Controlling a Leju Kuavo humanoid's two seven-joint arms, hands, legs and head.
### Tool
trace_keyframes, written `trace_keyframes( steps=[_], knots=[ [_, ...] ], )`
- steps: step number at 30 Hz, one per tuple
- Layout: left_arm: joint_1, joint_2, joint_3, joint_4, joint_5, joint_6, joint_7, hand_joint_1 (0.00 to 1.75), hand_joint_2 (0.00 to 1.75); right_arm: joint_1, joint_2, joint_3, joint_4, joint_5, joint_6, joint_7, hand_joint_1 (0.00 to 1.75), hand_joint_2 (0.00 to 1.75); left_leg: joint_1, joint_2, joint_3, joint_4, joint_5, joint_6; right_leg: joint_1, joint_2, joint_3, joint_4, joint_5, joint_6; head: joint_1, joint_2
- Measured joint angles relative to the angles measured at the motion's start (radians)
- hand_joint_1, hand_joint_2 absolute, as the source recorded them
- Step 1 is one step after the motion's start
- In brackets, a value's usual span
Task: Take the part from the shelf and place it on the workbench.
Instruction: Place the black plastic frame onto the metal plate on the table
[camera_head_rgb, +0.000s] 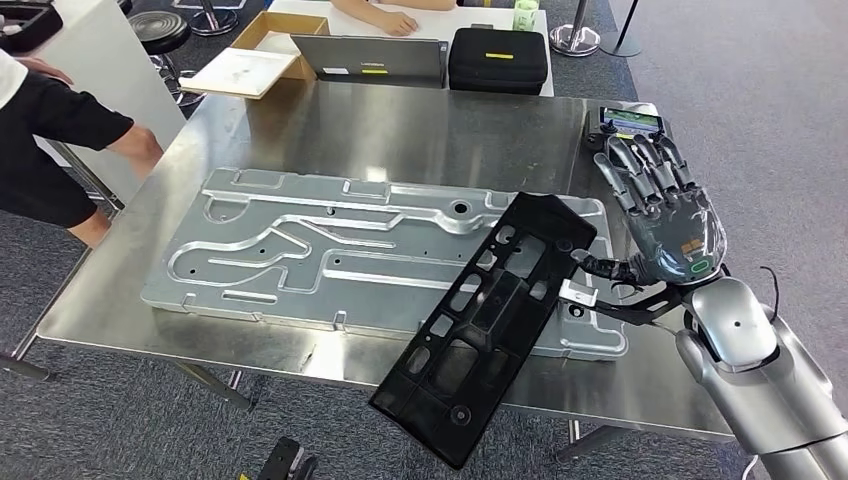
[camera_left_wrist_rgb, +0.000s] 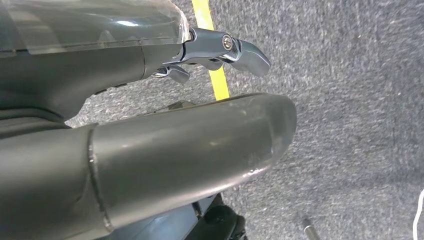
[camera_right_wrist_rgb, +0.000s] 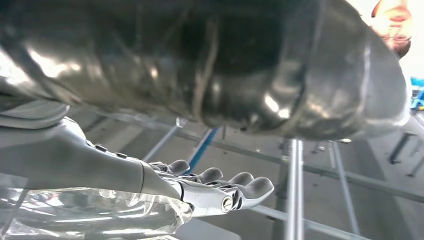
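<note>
Black plastic part (camera_head_rgb: 487, 325) — a long flat panel, ribbed and cut through with many openings — lies slantwise on the large stamped silver metal sheet (camera_head_rgb: 300, 255) that covers much of the steel workbench (camera_head_rgb: 400, 125). Its far end rests on the sheet near 2 o'clock from the sheet's centre; its near end runs off toward 6 o'clock and overhangs the workbench edge, hanging over the grey carpet.

Handling, as a judgement: a thin moulded panel, probably light and fairly stiff, with some flex along its length. Smooth plastic on smooth metal — likely to slide if nudged, and the overhang makes it prone to tipping off. The long edges and the rims of the cut-outs look like the best places to take hold; a grip near mid-length would balance it.

Right hand (camera_head_rgb: 665, 215) sits at 3 o'clock from the part, just beside its far right edge. Fingers are stretched flat and pointing away toward 12 o'clock, palm down, holding nothing. A small white tab (camera_head_rgb: 578, 293) lies between the part's edge and the thumb side; whether the thumb touches the part I cannot tell. The right wrist view shows the same fingers extended and apart.

Left hand (camera_left_wrist_rgb: 220, 50) hangs over carpet with a yellow floor line (camera_left_wrist_rgb: 212, 47); fingertips show, but curled or spread I cannot tell.

A person's arm (camera_head_rgb: 100, 130) reaches in at 10 o'clock.
</note>
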Motion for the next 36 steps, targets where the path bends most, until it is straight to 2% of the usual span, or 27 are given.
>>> trace_keyframes(
  steps=[2,4,7,8,9,10,12,13,14,15,16,18,19,20,22,23,24,25,27,28,29,30,31,32,34,35,36],
  knots=[
    [0.000,0.000,0.000,-0.003,0.000,0.000,0.002,0.00,0.00,0.026,0.012,-0.033,-0.011,0.000,-0.011,0.006,0.00,0.00,-0.006,0.000,0.079,-0.137,0.057,0.016,0.005,0.000,-0.002,0.002,0.002,-0.001,0.000,0.000],
    [-0.001,0.002,0.000,-0.007,0.000,-0.001,0.003,0.00,0.00,0.049,0.025,-0.069,-0.022,0.000,-0.023,0.012,0.00,0.00,-0.013,0.001,0.138,-0.248,0.091,0.028,0.008,0.000,-0.004,0.004,0.006,0.003,0.000,0.000],
    [0.000,0.003,-0.001,-0.012,0.002,-0.004,0.006,0.00,0.00,0.082,0.043,-0.111,-0.034,0.002,-0.035,0.016,0.00,0.00,-0.016,0.003,0.145,-0.276,0.109,0.037,0.007,-0.001,-0.008,0.002,0.017,0.021,0.000,0.000],
    [0.001,0.003,-0.001,-0.013,0.002,-0.006,0.008,0.00,0.00,0.092,0.047,-0.122,-0.037,0.004,-0.037,0.016,0.00,0.00,-0.014,0.005,0.143,-0.283,0.119,0.041,0.005,0.000,-0.011,0.006,0.012,0.027,0.000,0.000],
    [0.002,0.003,-0.001,-0.014,0.004,-0.007,0.008,0.00,0.00,0.100,0.049,-0.132,-0.040,0.007,-0.039,0.016,0.00,0.00,-0.011,0.007,0.139,-0.290,0.131,0.047,0.004,0.001,-0.018,0.021,-0.008,0.032,0.001,0.000],
    [0.002,0.002,-0.001,-0.015,0.005,-0.008,0.009,0.00,0.00,0.107,0.051,-0.142,-0.041,0.009,-0.042,0.016,0.00,0.00,-0.008,0.009,0.132,-0.297,0.142,0.052,0.003,0.002,-0.032,0.056,-0.043,0.036,0.002,0.000],
    [0.003,0.002,-0.001,-0.017,0.008,-0.010,0.010,0.00,0.00,0.119,0.053,-0.157,-0.041,0.013,-0.045,0.016,0.00,0.00,-0.009,0.010,0.110,-0.298,0.160,0.056,-0.004,0.004,-0.072,0.176,-0.134,0.046,0.003,0.000],
    [0.004,0.002,-0.002,-0.017,0.008,-0.010,0.010,0.00,0.00,0.125,0.055,-0.161,-0.041,0.014,-0.046,0.016,0.00,0.00,-0.009,0.011,0.097,-0.297,0.167,0.055,-0.008,0.003,-0.087,0.235,-0.165,0.051,0.003,0.000],
    [0.004,0.002,-0.002,-0.017,0.008,-0.010,0.011,0.00,0.00,0.131,0.057,-0.164,-0.041,0.014,-0.047,0.016,0.00,0.00,-0.008,0.011,0.085,-0.295,0.175,0.053,-0.012,0.003,-0.089,0.271,-0.176,0.056,0.003,0.000],
    [0.005,0.002,-0.002,-0.017,0.008,-0.011,0.011,0.00,0.00,0.135,0.058,-0.165,-0.041,0.015,-0.047,0.016,0.00,0.00,-0.007,0.012,0.073,-0.292,0.182,0.050,-0.016,0.003,-0.073,0.269,-0.165,0.061,0.003,0.000],
    [0.005,0.002,-0.002,-0.018,0.008,-0.011,0.011,0.00,0.00,0.137,0.059,-0.167,-0.041,0.015,-0.047,0.016,0.00,0.00,-0.005,0.012,0.060,-0.287,0.188,0.046,-0.021,0.003,-0.037,0.228,-0.139,0.065,0.003,0.000],
    [0.004,0.002,-0.002,-0.020,0.008,-0.011,0.011,0.00,0.00,0.138,0.062,-0.174,-0.042,0.015,-0.047,0.016,0.00,0.00,-0.002,0.012,0.039,-0.273,0.198,0.035,-0.025,0.003,0.062,0.086,-0.103,0.071,0.003,0.000],
    [0.004,0.002,-0.002,-0.021,0.008,-0.011,0.011,0.00,0.00,0.139,0.063,-0.178,-0.044,0.015,-0.048,0.016,0.00,0.00,-0.002,0.011,0.032,-0.269,0.204,0.028,-0.024,0.005,0.096,0.031,-0.097,0.068,0.003,0.000],
    [0.004,0.003,-0.002,-0.022,0.008,-0.011,0.011,0.00,0.00,0.141,0.065,-0.183,-0.045,0.015,-0.048,0.016,0.00,0.00,-0.002,0.011,0.029,-0.266,0.210,0.021,-0.021,0.007,0.112,-0.001,-0.100,0.062,0.003,0.000],
    [0.006,0.003,-0.002,-0.022,0.008,-0.011,0.012,0.00,0.00,0.145,0.067,-0.191,-0.046,0.015,-0.049,0.016,0.00,0.00,-0.002,0.009,0.026,-0.271,0.226,0.006,-0.015,0.009,0.106,-0.008,-0.093,0.045,0.002,0.000],
    [0.006,0.003,-0.002,-0.022,0.008,-0.011,0.011,0.00,0.00,0.146,0.068,-0.193,-0.046,0.015,-0.050,0.016,0.00,0.00,0.000,0.009,0.021,-0.268,0.224,0.000,-0.016,0.008,0.101,-0.012,-0.085,0.036,0.002,0.000],
    [0.007,0.003,-0.002,-0.022,0.008,-0.011,0.012,0.00,0.00,0.147,0.070,-0.195,-0.046,0.015,-0.051,0.016,0.00,0.00,0.002,0.008,0.013,-0.256,0.207,-0.005,-0.016,0.006,0.092,-0.013,-0.075,0.025,0.002,0.000],
    [0.008,0.003,-0.003,-0.022,0.008,-0.011,0.012,0.00,0.00,0.148,0.072,-0.197,-0.047,0.015,-0.052,0.016,0.00,0.00,0.003,0.007,0.000,-0.224,0.170,-0.009,-0.018,0.004,0.081,-0.015,-0.063,0.015,0.002,0.000],
    [0.009,0.003,-0.003,-0.022,0.008,-0.011,0.012,0.00,0.00,0.154,0.078,-0.203,-0.050,0.015,-0.055,0.016,0.00,0.00,0.004,0.007,-0.033,-0.107,0.067,-0.014,-0.016,0.002,0.055,-0.016,-0.040,0.003,0.002,0.000],
    [0.009,0.003,-0.003,-0.022,0.008,-0.012,0.012,0.00,0.00,0.157,0.082,-0.207,-0.051,0.015,-0.056,0.017,0.00,0.00,0.005,0.007,-0.045,-0.041,0.029,-0.016,-0.014,0.001,0.040,-0.015,-0.029,0.002,0.002,0.000],
    [0.010,0.003,-0.003,-0.023,0.008,-0.012,0.012,0.00,0.00,0.161,0.085,-0.210,-0.052,0.015,-0.057,0.017,0.00,0.00,0.005,0.007,-0.047,0.008,0.014,-0.016,-0.011,0.001,0.024,-0.013,-0.018,0.002,0.002,0.000],
    [0.010,0.003,-0.003,-0.023,0.008,-0.012,0.012,0.00,0.00,0.163,0.088,-0.212,-0.052,0.015,-0.058,0.017,0.00,0.00,0.004,0.007,-0.034,0.028,0.022,-0.015,-0.010,0.001,0.008,-0.011,-0.008,0.002,0.002,0.000],
    [0.010,0.003,-0.003,-0.023,0.008,-0.012,0.012,0.00,0.00,0.166,0.090,-0.215,-0.052,0.015,-0.059,0.017,0.00,0.00,0.004,0.007,-0.003,0.010,0.045,-0.012,-0.008,0.001,-0.007,-0.007,0.001,0.004,0.002,0.000],
    [0.010,0.003,-0.003,-0.023,0.008,-0.012,0.012,0.00,0.00,0.169,0.091,-0.217,-0.053,0.015,-0.060,0.018,0.00,0.00,0.003,0.006,0.044,-0.041,0.067,-0.007,-0.007,0.002,-0.020,-0.003,0.010,0.006,0.002,0.000],
    [0.008,0.005,-0.003,-0.027,0.008,-0.012,0.011,0.00,0.00,0.175,0.093,-0.226,-0.057,0.015,-0.064,0.019,0.00,0.00,-0.001,0.004,0.156,-0.191,0.068,0.007,-0.005,0.001,-0.038,0.003,0.025,0.013,0.002,0.000],
    [0.007,0.006,-0.004,-0.029,0.008,-0.012,0.011,0.00,0.00,0.177,0.094,-0.230,-0.060,0.015,-0.066,0.019,0.00,0.00,-0.005,0.004,0.192,-0.247,0.058,0.012,-0.004,0.001,-0.041,0.002,0.034,0.019,0.002,0.000],
    [0.006,0.007,-0.004,-0.030,0.008,-0.012,0.011,0.00,0.00,0.178,0.095,-0.234,-0.061,0.014,-0.068,0.019,0.00,0.00,-0.007,0.003,0.210,-0.280,0.050,0.016,-0.005,0.000,-0.042,-0.001,0.043,0.025,0.002,0.000]
  ],
)
